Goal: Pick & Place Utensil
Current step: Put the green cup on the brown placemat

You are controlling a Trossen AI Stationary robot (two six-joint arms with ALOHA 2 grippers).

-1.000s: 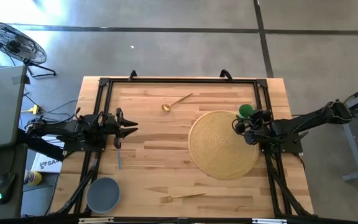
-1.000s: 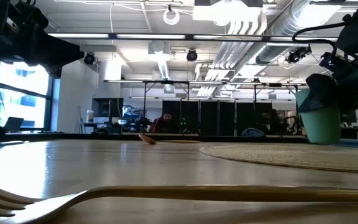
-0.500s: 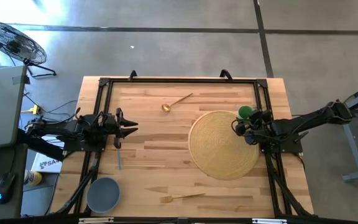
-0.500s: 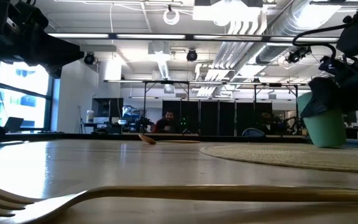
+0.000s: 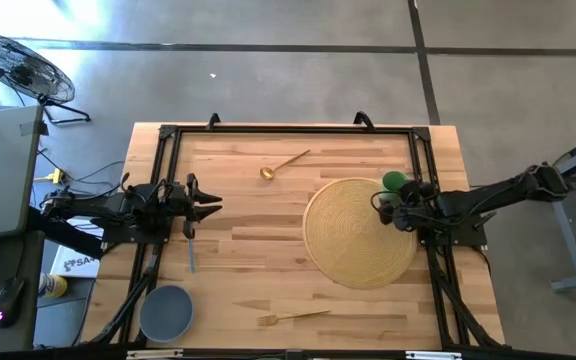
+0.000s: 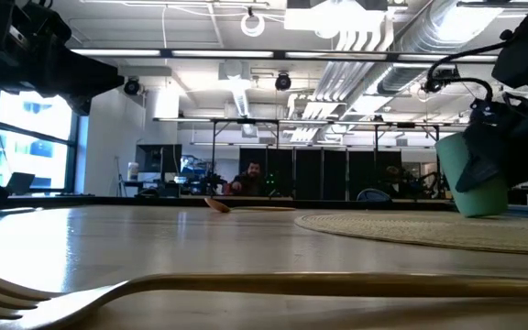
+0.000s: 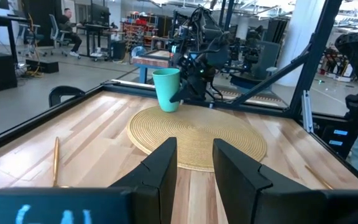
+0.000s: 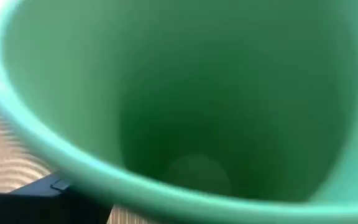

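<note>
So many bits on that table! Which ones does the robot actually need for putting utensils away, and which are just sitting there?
Likely part of the job:
- gold spoon
- gold fork
- green cup, held by the right gripper at the edge of the woven mat

Seemingly lying about:
- blue bowl
- blue stick-like item, too small to identify
- left gripper, waiting

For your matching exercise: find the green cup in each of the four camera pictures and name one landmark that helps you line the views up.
High view: the green cup sits at the woven mat's far right rim, at the right pincer.
Low view: the cup is at far right, tilted, over the mat.
Left wrist view: the cup is at the mat's far edge.
Right wrist view: the cup's inside fills the picture.
Shared landmark: the mat.
</note>
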